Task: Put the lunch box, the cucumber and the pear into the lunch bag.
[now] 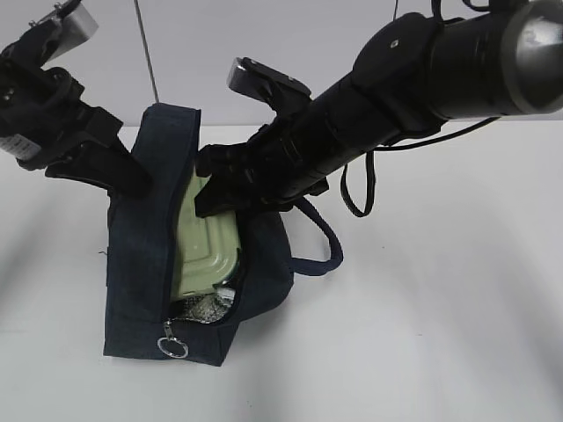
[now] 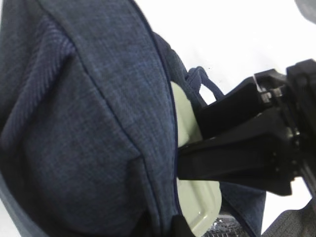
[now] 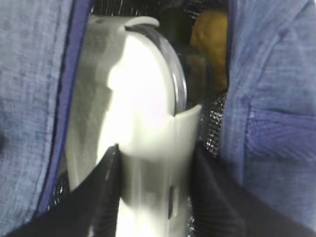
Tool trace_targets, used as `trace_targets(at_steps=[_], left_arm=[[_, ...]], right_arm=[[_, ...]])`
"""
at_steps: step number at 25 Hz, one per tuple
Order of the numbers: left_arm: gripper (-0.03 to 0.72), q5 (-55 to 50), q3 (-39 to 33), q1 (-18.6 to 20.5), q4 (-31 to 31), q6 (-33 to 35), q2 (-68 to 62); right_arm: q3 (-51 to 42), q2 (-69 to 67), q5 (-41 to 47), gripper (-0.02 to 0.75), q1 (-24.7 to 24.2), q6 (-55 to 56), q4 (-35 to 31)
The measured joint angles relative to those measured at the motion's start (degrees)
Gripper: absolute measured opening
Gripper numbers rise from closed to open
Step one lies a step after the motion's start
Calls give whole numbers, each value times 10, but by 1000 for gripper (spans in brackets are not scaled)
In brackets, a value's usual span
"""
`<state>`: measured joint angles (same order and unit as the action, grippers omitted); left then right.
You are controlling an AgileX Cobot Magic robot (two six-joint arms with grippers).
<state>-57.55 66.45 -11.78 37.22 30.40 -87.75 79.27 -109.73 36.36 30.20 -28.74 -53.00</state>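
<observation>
Bench [image 1: 457,334]: white, wide bare room right of the bag.
Lunch bag [image 1: 141,264]: mouth open; left claw [image 1: 132,176] pinched together on its left flap.
Lunch box [image 1: 207,255]: partway inside, tight between the walls, clamped in right claw [image 3: 153,173].
Pear [image 3: 210,37]: inside, far end.

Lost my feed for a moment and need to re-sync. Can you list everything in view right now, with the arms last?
lunch bag: one, dark navy, on the white table, mouth open, flap raised.
lunch box: one, pale green, partway into the bag's opening.
pear: one, yellowish-brown, inside the bag beyond the box; blurred.
foil lining: silver, visible at the bag's mouth.
zipper ring pull: one, metal, at the bag's front corner.
table: one, white.
cucumber: dark green end visible inside the bag, beside the pear.
left gripper: black, shut on the bag's flap, holding it up.
right gripper: black, closed on the lunch box.
</observation>
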Motion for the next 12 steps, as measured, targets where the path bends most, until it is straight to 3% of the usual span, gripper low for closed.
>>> trace_targets(at_steps=[4, 8, 12], left_arm=[[18, -3, 0, 0, 1, 1, 0], [18, -3, 0, 0, 4, 2, 0], [18, -2, 0, 0, 4, 2, 0]], right_arm=[[7, -3, 19, 316, 0, -4, 16], [22, 2, 54, 504, 1, -8, 46], [44, 24, 66, 555, 3, -9, 66]])
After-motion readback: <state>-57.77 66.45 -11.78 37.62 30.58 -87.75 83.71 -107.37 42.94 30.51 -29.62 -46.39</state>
